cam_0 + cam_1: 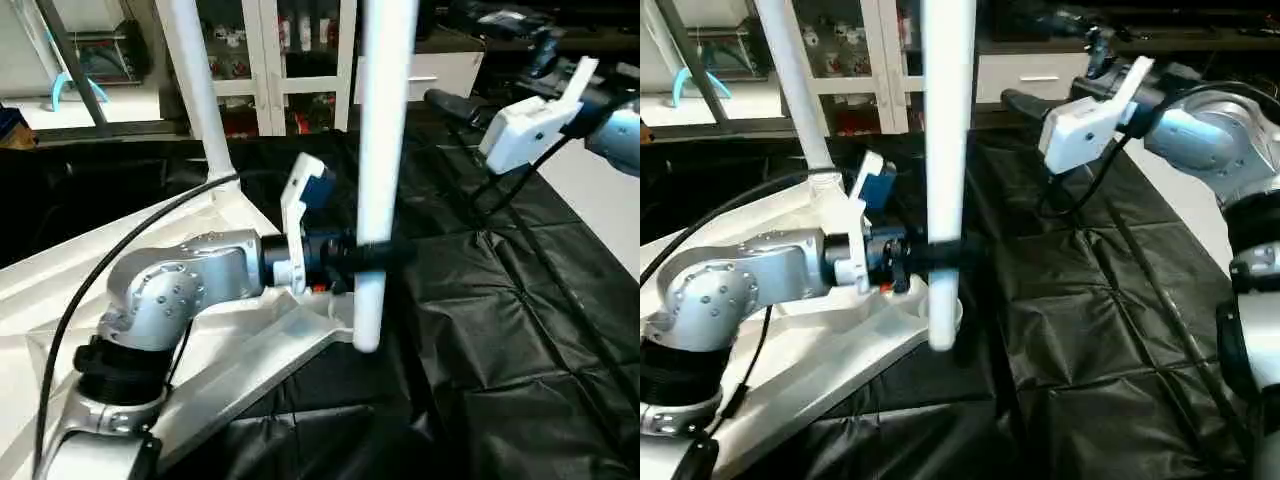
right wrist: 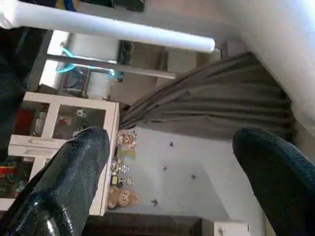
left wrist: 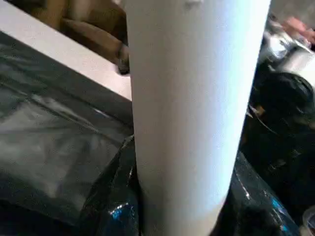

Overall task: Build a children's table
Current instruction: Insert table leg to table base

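Left gripper (image 1: 372,252): clamped level around a white leg (image 1: 385,120), its black fingers (image 1: 945,250) wrapped on the tube a little above its lower end.
Held leg: stood upright near the middle of the head view, running from 12 o'clock down to an open end just over the near corner of the table top (image 1: 255,345), apart from it.
Right gripper (image 2: 167,182): jaws spread wide, nothing between them, raised at about 2 o'clock from the held leg and well apart from it.
Right wrist housing (image 1: 1085,125): white, with black cables hanging beneath it.
Table top: white, underside up, tilted at 8 o'clock in the head view under the left forearm (image 1: 185,285).
Second leg (image 1: 195,85): already upright in the far corner socket at 11 o'clock, leaning slightly.
Work surface: black sheeting (image 1: 500,330), creased, spread from 3 to 6 o'clock.
Background: white glass-door cabinet (image 1: 285,50) at 12 o'clock.
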